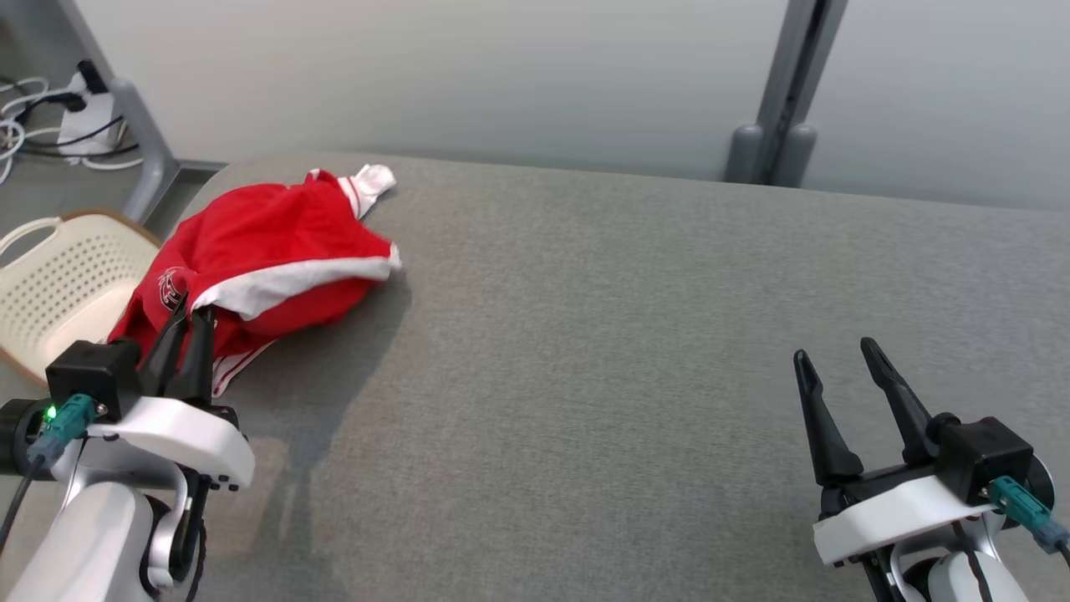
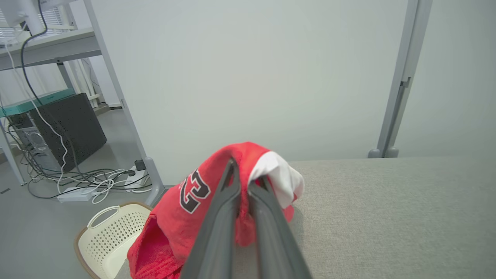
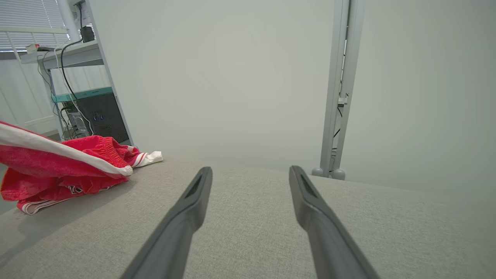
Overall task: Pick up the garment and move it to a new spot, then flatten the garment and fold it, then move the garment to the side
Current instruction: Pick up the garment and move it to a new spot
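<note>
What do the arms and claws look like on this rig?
Left claw and right claw: two long, dark, tapering fingers each, on a white wrist shell carrying a black box with a teal cable plug. A green light glows beside the left plug. Forearms pale.

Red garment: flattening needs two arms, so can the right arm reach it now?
Probably, though it's a long stretch. Only bare table lies between the right gripper, jaws open, and the garment bunched at the table's left edge, held by the left gripper, jaws shut.
</note>
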Motion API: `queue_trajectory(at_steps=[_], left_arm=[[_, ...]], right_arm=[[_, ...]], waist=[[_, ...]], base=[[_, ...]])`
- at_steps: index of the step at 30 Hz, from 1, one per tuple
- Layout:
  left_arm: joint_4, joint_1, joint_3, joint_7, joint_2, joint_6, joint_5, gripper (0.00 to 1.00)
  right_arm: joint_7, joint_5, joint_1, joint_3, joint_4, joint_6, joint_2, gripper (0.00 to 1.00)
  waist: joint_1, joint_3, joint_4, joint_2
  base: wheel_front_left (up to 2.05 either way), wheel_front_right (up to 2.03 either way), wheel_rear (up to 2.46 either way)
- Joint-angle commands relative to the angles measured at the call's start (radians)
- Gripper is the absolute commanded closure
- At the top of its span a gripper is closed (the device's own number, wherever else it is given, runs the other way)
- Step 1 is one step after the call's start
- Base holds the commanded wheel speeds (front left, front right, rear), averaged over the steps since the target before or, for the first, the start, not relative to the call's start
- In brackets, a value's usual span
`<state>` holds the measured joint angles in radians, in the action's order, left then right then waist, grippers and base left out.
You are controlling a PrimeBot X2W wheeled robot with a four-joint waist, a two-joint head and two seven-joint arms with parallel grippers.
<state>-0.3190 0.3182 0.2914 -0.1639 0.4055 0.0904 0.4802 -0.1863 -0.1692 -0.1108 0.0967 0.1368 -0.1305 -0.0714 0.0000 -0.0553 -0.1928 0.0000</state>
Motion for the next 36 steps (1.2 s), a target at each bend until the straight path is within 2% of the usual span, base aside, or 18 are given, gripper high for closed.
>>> queue_trajectory(at_steps=[1, 5, 8, 13, 17, 20, 27, 32, 36], left_arm=[[0.069, -0.031, -0.002, 0.02, 0.011, 0.024, -0.011, 1.0], [0.281, -0.113, -0.001, 0.092, 0.05, 0.081, -0.031, 1.0], [0.388, -0.141, 0.021, 0.136, 0.063, 0.094, -0.045, 1.0], [0.47, -0.116, 0.067, 0.172, 0.052, 0.086, -0.066, 1.0], [0.502, -0.055, 0.12, 0.192, 0.017, 0.061, -0.079, 1.0], [0.492, 0.042, 0.185, 0.208, -0.037, 0.029, -0.098, 1.0], [0.402, 0.231, 0.285, 0.211, -0.164, -0.037, -0.109, 1.0], [0.274, 0.308, 0.336, 0.219, -0.216, -0.077, -0.113, 1.0], [0.138, 0.329, 0.369, 0.221, -0.237, -0.108, -0.109, 1.0]], right_arm=[[-0.009, -0.004, 0.015, -0.006, -0.002, -0.001, -0.002, 0.0], [-0.011, -0.006, 0.019, 0.002, -0.006, -0.001, 0.005, 0.0], [-0.009, -0.011, 0.014, 0.011, -0.01, -0.001, 0.007, 0.0], [-0.01, -0.009, 0.003, 0.016, -0.015, -0.001, 0.01, 0.0], [-0.017, -0.013, -0.014, 0.008, -0.023, -0.001, 0.013, 0.0], [-0.028, -0.017, -0.041, -0.002, -0.029, -0.001, 0.015, 0.0], [-0.057, -0.035, -0.075, -0.011, -0.018, -0.001, 0.019, 0.0], [-0.072, -0.07, -0.095, 0.002, -0.006, -0.001, 0.02, 0.0], [-0.078, -0.096, -0.111, 0.013, 0.006, -0.001, 0.02, 0.0]], waist=[[0.0, 0.028, 0.031, 0.0], [0.0, 0.044, 0.081, 0.0], [0.0, 0.042, 0.124, 0.0], [0.0, 0.016, 0.192, 0.0], [0.0, -0.031, 0.271, 0.0], [0.0, -0.1, 0.351, 0.0], [0.0, -0.217, 0.47, 0.0], [0.0, -0.281, 0.528, 0.0], [0.0, -0.319, 0.551, 0.0]], base=[[0.0, 0.0, 0.0], [0.0, 0.0, 0.0], [0.0, 0.0, 0.0], [0.0, 0.0, 0.0], [0.0, 0.0, 0.0], [0.0, 0.0, 0.0], [0.0, 0.0, 0.0], [0.0, 0.0, 0.0], [0.0, 0.0, 0.0]])
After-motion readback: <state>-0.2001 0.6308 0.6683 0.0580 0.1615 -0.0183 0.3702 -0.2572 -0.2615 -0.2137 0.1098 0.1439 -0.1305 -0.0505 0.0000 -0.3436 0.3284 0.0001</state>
